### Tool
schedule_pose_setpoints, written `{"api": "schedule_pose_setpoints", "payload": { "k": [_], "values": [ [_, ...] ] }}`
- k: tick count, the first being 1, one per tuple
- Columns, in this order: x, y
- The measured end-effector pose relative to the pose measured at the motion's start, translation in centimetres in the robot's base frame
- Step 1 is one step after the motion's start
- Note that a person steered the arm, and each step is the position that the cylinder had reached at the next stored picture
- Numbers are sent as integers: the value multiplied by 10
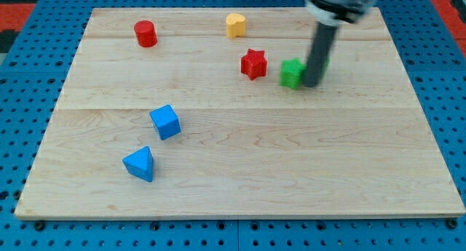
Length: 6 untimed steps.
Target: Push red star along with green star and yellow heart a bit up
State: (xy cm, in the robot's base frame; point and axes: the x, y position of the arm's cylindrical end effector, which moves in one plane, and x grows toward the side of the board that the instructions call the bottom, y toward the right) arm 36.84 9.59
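Observation:
The red star [253, 63] lies on the wooden board right of centre, in the upper half. The green block [292, 73], whose star shape is partly hidden by the rod, sits just to its right. The yellow heart [235, 25] lies near the view's top, up and left of the red star. My tip [312, 84] rests on the board touching the green block's right side. The dark rod rises from it toward the view's top right.
A red cylinder [145, 33] stands at the upper left. A blue cube [165, 121] and a blue triangular block [140, 164] lie at the lower left. The wooden board [240, 171] lies on a blue perforated surface [29, 62].

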Motion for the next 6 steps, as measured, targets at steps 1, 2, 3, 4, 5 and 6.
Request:
{"api": "schedule_pose_setpoints", "payload": {
  "k": [1,2,3,4,5,6],
  "values": [
    [-62,-53],
    [-73,-68],
    [-47,7],
    [-3,-44],
    [29,-107],
    [-8,-116]
  ]
}}
